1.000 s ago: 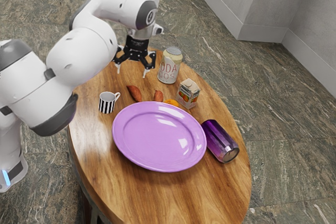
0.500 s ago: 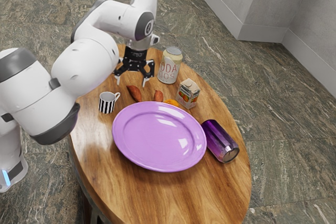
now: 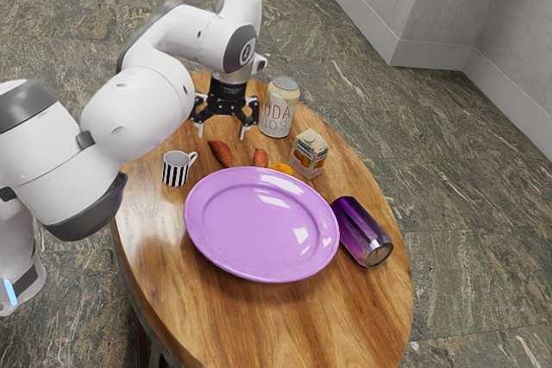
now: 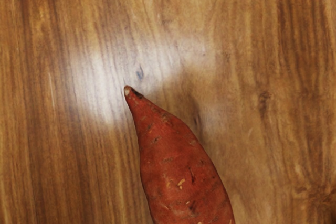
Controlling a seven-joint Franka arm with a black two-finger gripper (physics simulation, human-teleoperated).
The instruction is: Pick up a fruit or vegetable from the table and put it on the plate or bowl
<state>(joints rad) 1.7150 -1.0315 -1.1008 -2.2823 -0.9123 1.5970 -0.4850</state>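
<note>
Gripper [image 3: 222, 127] hanging open above the sweet potato [image 3: 221, 152].

I see the fingers spread wide and empty, not touching anything. The sweet potato lies flat on the wooden table [image 3: 259, 325], just beside the rim of the purple plate [image 3: 259, 223] and near the striped cup [image 3: 176, 168] (my wrist camera looks straight down on its pointed end). A soda can [image 3: 279, 108] stands just beside the gripper.
</note>
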